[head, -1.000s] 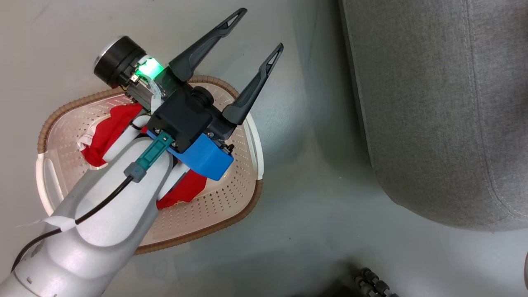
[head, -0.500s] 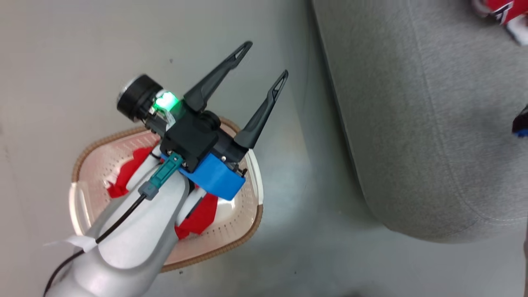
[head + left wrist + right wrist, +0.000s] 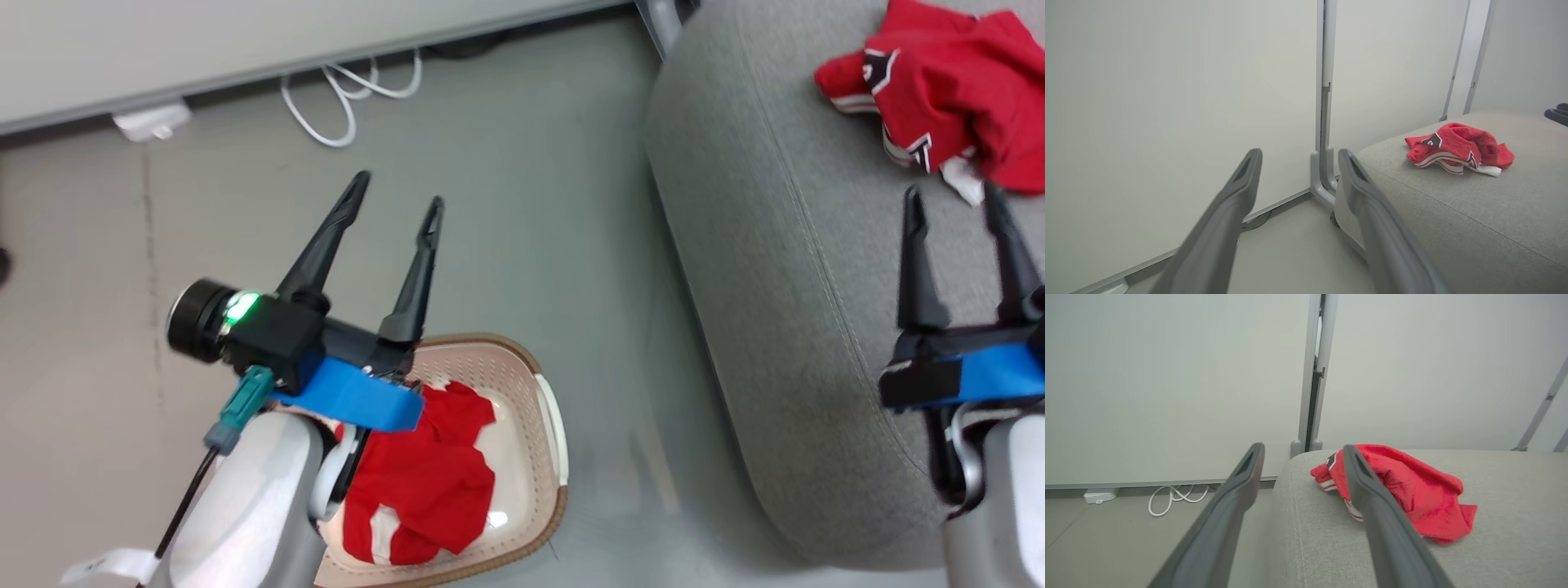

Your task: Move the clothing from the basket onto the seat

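Note:
One red garment (image 3: 429, 482) lies crumpled in the cream basket (image 3: 535, 425) on the floor at the lower middle. A second red garment (image 3: 947, 90) with white and black trim lies on the grey seat (image 3: 775, 245) at the top right; it shows too in the left wrist view (image 3: 1457, 149) and the right wrist view (image 3: 1412, 490). My left gripper (image 3: 396, 196) hangs open and empty above the basket's far rim, fingers pointing over bare floor. My right gripper (image 3: 951, 204) is open and empty over the seat, just short of the garment there.
A white wall panel with a grey upright post (image 3: 1323, 122) stands behind the seat. A white cable (image 3: 351, 90) and a small white box (image 3: 151, 121) lie on the floor by the wall. Grey floor (image 3: 531, 204) lies between the basket and the seat.
The head camera has swung up and right, bringing the wall, the seat's garment and my right gripper into view. My left gripper's fingers are still wide open.

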